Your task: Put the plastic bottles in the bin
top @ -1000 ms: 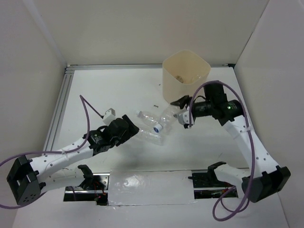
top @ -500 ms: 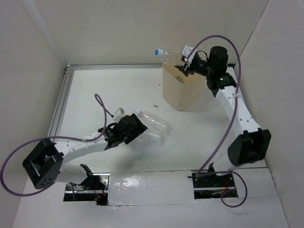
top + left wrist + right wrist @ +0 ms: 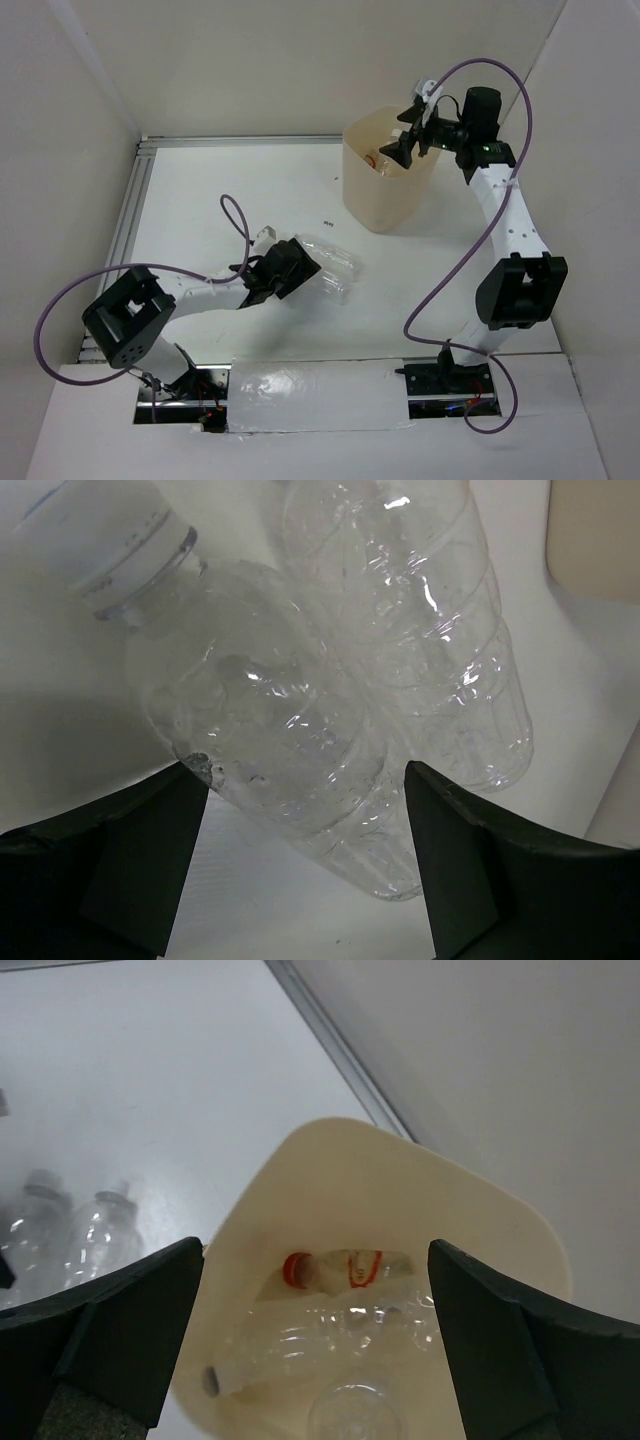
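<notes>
Left wrist view puts two of the plastic bottles right under me: the white-capped bottle (image 3: 260,750) lies on the table (image 3: 220,190), and a second clear bottle (image 3: 430,650) lies against its far side. My left gripper (image 3: 300,780) straddles the white-capped bottle with its jaws set wide. One finger is at the edge of the white-capped bottle and the other just beside the second one. I cannot tell whether either pad presses yet, and nothing is lifted.

The rest of the load is already inside the bin (image 3: 385,205), which stands at the back of the table, well apart from these two. Looking down from the right wrist, I see the red-capped bottle (image 3: 330,1268) lying on the bottom among crumpled clear ones. My right gripper (image 3: 315,1250) hangs above the rim, spread fully and holding nothing.

I judge the step in hand to be the pickup of the last two bottles. Next I should close on one only, since crinkled plastic will buckle and slip. I would centre on the white-capped bottle before squeezing, and move my right arm off the bin so the left can reach it.
</notes>
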You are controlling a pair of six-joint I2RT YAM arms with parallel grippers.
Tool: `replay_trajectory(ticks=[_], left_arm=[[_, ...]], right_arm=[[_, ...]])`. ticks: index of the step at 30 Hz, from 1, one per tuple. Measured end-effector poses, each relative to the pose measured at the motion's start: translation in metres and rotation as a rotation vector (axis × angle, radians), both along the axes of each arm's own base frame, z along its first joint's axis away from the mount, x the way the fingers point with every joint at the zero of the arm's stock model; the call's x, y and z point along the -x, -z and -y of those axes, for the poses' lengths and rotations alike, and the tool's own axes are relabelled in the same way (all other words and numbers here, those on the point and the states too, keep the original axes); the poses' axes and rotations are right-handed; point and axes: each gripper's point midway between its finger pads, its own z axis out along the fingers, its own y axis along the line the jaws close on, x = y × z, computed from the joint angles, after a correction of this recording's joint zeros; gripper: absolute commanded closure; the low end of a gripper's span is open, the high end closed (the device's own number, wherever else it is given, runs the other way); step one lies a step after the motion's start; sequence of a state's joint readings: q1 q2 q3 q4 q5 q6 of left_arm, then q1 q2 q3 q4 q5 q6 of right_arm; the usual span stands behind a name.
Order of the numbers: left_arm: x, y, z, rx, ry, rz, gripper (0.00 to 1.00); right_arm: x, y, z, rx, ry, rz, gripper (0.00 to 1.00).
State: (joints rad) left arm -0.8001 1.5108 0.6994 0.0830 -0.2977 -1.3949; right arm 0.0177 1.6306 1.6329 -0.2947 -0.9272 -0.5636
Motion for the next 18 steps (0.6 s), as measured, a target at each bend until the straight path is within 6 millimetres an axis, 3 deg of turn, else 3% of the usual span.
replay_trajectory(ticks=[4, 10, 13, 18], left_arm=[[-0.005, 0.002, 0.008, 0.001, 0.003, -0.002, 0.21], [-0.009, 0.001, 0.017, 0.002, 0.014, 0.001, 0.56], [-0.008, 0.001, 0.019, -0.001, 0.023, -0.006, 0.75], [0.018, -0.001, 0.011, -0.028, 0.08, -0.029, 0.92]], right_arm=[[0.021, 0.004, -0.005, -0.017, -0.067, -0.042, 0.0], [0.066, 0.006, -0.02, 0.018, -0.162, -0.033, 0.0], [0.079, 0.006, -0.03, 0.03, -0.216, -0.048, 0.0], [0.092, 0.018, -0.043, 0.063, -0.271, -0.104, 0.0]])
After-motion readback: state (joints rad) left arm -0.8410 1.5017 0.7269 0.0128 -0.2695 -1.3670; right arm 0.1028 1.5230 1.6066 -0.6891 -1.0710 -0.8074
